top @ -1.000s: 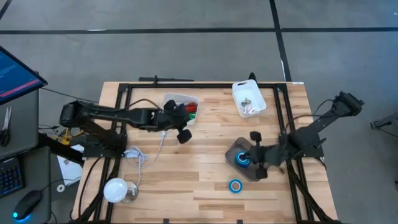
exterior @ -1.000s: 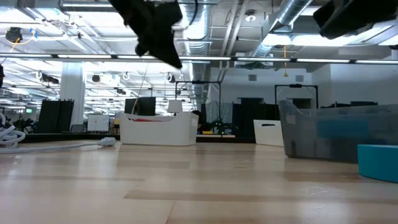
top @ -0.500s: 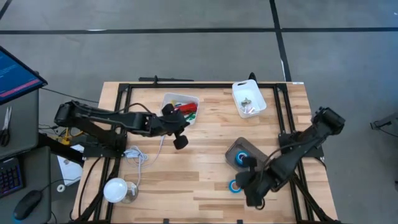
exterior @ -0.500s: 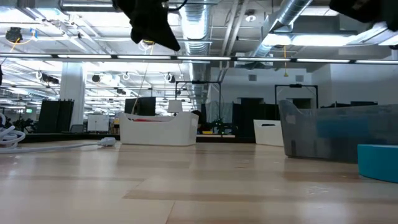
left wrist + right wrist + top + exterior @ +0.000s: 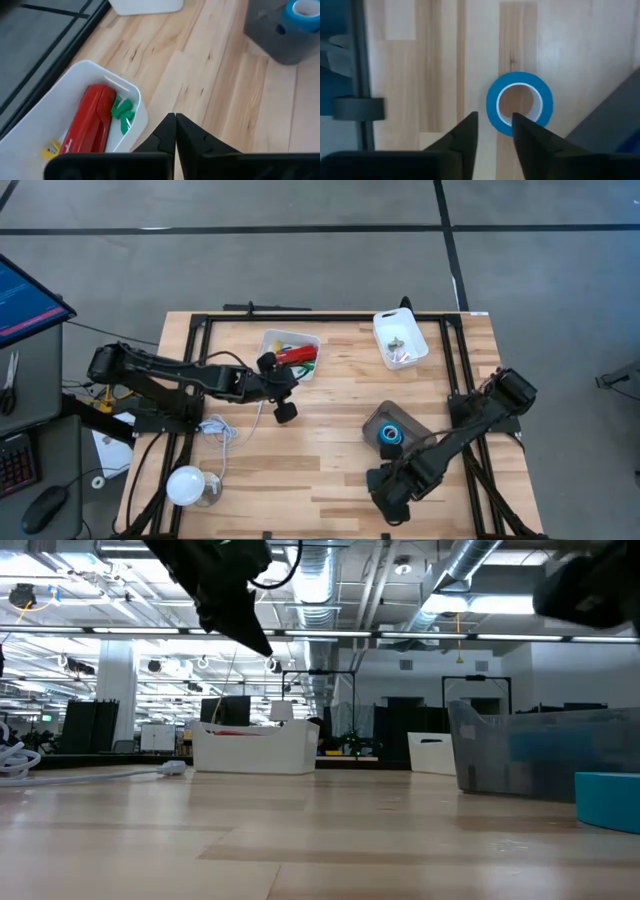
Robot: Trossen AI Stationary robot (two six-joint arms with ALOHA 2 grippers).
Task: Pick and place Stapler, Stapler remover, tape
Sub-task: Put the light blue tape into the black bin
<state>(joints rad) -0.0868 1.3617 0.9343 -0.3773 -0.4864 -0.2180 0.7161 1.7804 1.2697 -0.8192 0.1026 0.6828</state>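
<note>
Looks like a robotics lab in a big open industrial space. Exposed silver ducts [image 5: 470,570] and rows of strip lights [image 5: 120,635] run overhead, bare grey concrete floor [image 5: 300,260], and a wooden bench [image 5: 320,470] on a black metal frame [image 5: 190,330], monitor [image 5: 25,295] at 9 o'clock.

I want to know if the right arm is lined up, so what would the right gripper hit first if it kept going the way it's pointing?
Probably the bright-blue roll of tape lying flat on the wooden table. The right gripper, fingers open, points at the roll's near edge; depth is unclear.
</note>
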